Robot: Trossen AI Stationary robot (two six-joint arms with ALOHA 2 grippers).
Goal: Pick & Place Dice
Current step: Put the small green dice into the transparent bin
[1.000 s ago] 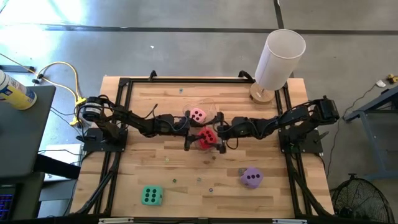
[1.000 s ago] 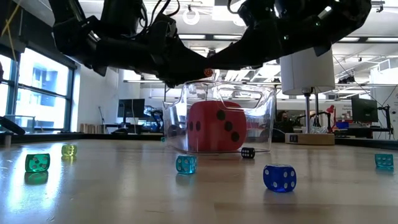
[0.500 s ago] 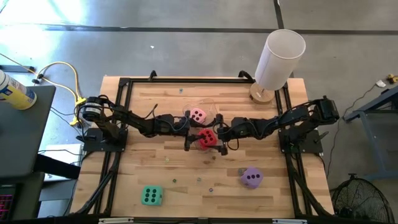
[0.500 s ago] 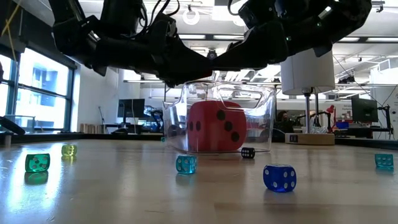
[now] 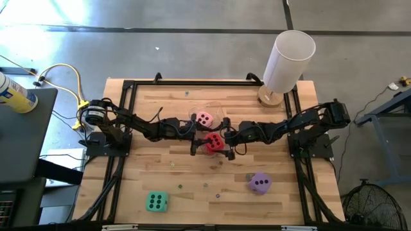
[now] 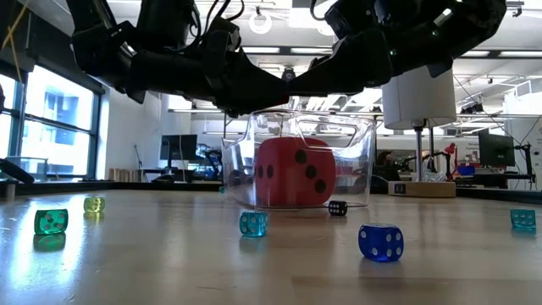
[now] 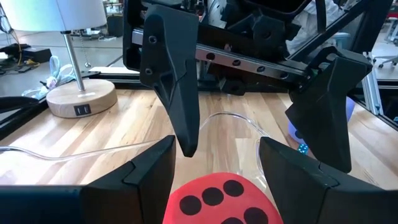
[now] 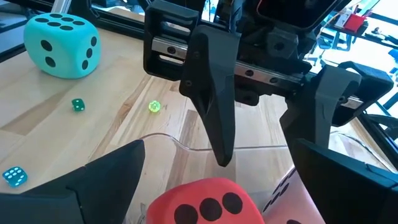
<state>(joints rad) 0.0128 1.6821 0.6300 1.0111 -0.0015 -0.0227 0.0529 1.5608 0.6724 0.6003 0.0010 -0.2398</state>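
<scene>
The red die [image 5: 215,142] lies on the floor of the clear bin [image 6: 364,161] at the table's middle, and the pink die [image 5: 204,119] lies beside it, toward the far edge. The purple die [image 5: 260,183] and the green die [image 5: 156,202] rest on the table nearer the front edge. My left gripper [image 5: 194,145] and my right gripper [image 5: 229,146] face each other over the bin, both open. In each wrist view the red die [image 7: 217,199] [image 8: 205,202] shows between that arm's own fingers, below them. In the low view both grippers stay above the bin's rim.
Several small translucent dice lie scattered on the table's near part, among them a blue one [image 6: 380,241], a teal one [image 6: 252,223] and a green one [image 6: 51,221]. A white-shaded lamp [image 5: 289,61] stands at the far right corner.
</scene>
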